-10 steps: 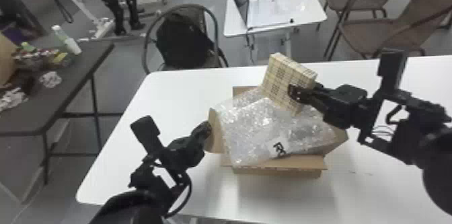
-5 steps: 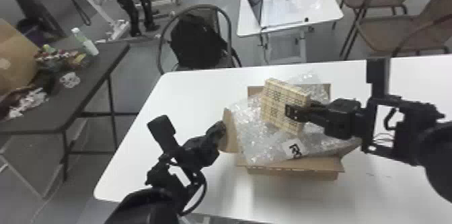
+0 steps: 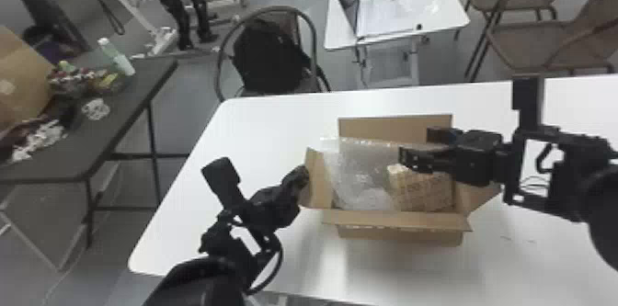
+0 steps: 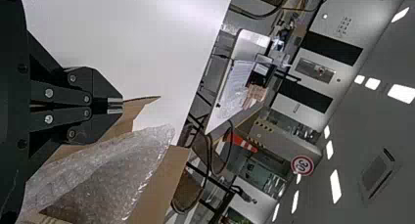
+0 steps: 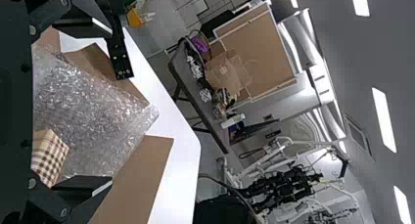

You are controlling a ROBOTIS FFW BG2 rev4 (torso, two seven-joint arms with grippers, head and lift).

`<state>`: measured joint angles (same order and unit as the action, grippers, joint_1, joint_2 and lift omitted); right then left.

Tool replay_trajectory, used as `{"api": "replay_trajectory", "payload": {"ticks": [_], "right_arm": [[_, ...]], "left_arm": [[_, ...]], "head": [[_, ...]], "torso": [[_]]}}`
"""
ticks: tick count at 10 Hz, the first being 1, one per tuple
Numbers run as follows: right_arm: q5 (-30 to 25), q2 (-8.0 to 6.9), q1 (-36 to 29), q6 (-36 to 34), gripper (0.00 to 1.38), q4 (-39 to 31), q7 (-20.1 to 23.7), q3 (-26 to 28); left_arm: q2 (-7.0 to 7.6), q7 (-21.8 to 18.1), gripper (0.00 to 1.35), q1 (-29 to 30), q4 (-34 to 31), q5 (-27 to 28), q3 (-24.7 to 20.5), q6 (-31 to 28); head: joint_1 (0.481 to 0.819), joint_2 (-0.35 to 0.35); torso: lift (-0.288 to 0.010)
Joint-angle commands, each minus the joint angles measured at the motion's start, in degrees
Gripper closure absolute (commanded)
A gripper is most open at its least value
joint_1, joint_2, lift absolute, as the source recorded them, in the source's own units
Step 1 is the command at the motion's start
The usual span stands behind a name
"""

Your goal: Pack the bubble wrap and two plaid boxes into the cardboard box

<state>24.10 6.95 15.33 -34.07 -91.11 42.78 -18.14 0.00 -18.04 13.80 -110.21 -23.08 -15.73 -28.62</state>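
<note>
My right gripper stands open above the cardboard box, with nothing between its fingers. Below it a plaid box sits in the carton's right part, beside crumpled bubble wrap. The wrap's far edge rises above the rim. At the carton's left side is my left gripper, shut on the left flap's outer edge. In the left wrist view, the left gripper meets that flap near the bubble wrap. The right wrist view has the right gripper spread wide, the plaid box and wrap beyond.
The carton stands on a white table, its flaps spread outward. Behind it is a chair with a black backpack. A dark side table at the left holds a large carton and assorted items.
My right gripper has let go of the plaid box, which now sits lower inside the carton. The bubble wrap has sunk and shifted left. The head view has moved slightly.
</note>
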Motion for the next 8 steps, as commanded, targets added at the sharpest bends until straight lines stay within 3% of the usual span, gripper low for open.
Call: {"api": "replay_trajectory", "payload": {"ticks": [1, 4, 5, 7, 8], "right_arm": [[-5.90, -0.53, -3.20, 4.72, 0.16, -4.69, -1.64, 3.55], [-15.66, -1.67, -19.19, 17.64, 0.16, -17.09, -15.27, 11.98], [-16.27, -1.76, -24.64, 23.17, 0.16, -18.93, -20.36, 13.04], [-18.47, -2.20, -35.01, 36.71, 0.16, -20.69, -34.95, 13.48], [-18.47, -2.90, -38.62, 39.43, 0.16, -20.51, -39.96, 14.62]], "left_arm": [[-0.15, -0.07, 1.22, 0.00, 0.00, -0.04, 0.00, 0.23], [-0.15, 0.02, 1.22, 0.18, 0.00, -0.30, -0.18, 0.76], [-0.15, -0.07, 1.22, 0.27, 0.00, -0.56, -0.35, 0.85], [-0.15, -0.07, 1.22, 0.35, 0.00, -0.65, -0.35, 0.85], [-0.15, -0.07, 1.22, 0.44, 0.00, -0.74, -0.35, 0.85]], "head": [[0.695, 0.345], [0.695, 0.263], [0.695, 0.221], [0.695, 0.169], [0.695, 0.136]], "torso": [[-0.104], [-0.104], [-0.104], [-0.104], [-0.104]]}}
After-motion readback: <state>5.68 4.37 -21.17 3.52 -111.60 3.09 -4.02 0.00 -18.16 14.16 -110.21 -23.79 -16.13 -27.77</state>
